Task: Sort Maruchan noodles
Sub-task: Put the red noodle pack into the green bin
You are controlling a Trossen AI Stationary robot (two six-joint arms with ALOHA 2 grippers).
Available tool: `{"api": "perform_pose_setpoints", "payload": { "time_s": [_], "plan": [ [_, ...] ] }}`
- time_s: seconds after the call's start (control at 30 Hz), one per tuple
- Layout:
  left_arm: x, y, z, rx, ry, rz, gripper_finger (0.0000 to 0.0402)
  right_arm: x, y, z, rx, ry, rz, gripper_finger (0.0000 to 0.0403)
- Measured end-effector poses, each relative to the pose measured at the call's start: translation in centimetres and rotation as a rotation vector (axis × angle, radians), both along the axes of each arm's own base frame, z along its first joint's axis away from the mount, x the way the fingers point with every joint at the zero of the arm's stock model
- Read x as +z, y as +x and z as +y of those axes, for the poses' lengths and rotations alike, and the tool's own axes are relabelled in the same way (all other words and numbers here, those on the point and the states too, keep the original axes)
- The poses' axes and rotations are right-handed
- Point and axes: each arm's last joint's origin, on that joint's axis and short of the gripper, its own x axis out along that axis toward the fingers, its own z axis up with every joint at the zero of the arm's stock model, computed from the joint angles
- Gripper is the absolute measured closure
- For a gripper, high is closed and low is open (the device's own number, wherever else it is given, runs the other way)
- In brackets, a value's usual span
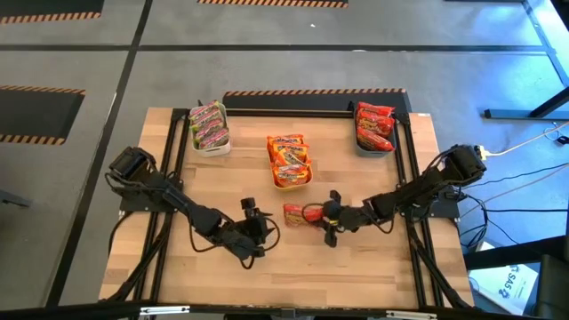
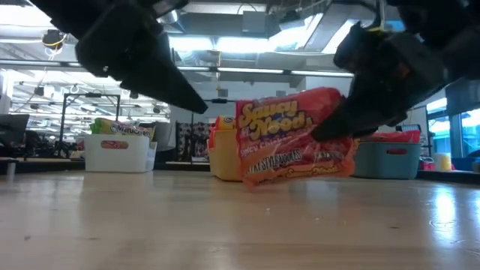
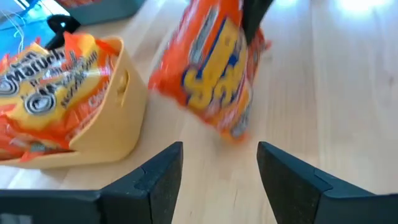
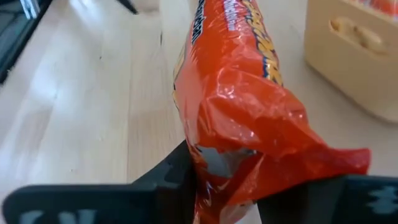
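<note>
One crinkly red plastic noodle packet (image 1: 296,214) hangs mid-table, its edge clamped in the right pincer (image 1: 322,214). The left pincer (image 1: 263,224), fingers apart, sits just beside it over bare wooden table (image 1: 356,267).

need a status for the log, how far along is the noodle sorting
Done: green-pink packets fill the white bin, orange ones the yellow bin, red ones the blue bin. In hand: the right gripper pinches a red packet; the left gripper is open beside it. Left: binning that packet.
</note>
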Motion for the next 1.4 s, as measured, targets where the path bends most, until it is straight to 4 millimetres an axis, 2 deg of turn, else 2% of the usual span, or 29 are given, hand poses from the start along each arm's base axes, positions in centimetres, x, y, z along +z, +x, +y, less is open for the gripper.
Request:
{"api": "perform_pose_setpoints", "payload": {
  "time_s": [0.27,0.47,0.67,0.83,1.13,1.4],
  "plan": [
    [-2.2,-1.3,0.6,-0.047,-0.044,0.079,0.0202,0.3,-0.6,1.6,0.046,-0.182,-0.043,0.0306],
    [-3.9,-2.4,1.1,-0.084,-0.121,0.016,0.0203,0.4,-0.6,1.5,0.018,-0.252,-0.055,0.0297],
    [-3.9,-2.4,1.1,-0.071,-0.116,-0.009,0.0203,0.6,-0.5,1.5,0.005,-0.248,-0.078,0.0296],
    [-3.8,-2.1,1.3,-0.054,-0.183,-0.038,0.0200,0.8,-0.4,1.5,0.014,-0.262,-0.094,0.0295],
    [-3.7,-1.5,2.2,-0.019,-0.229,-0.052,0.0137,0.8,-0.4,1.5,0.014,-0.262,-0.094,0.0295],
    [-3.5,-1.4,2.0,-0.043,-0.269,-0.069,0.0133,1.1,-0.3,1.7,0.029,-0.236,-0.125,0.0295]
  ]
}}
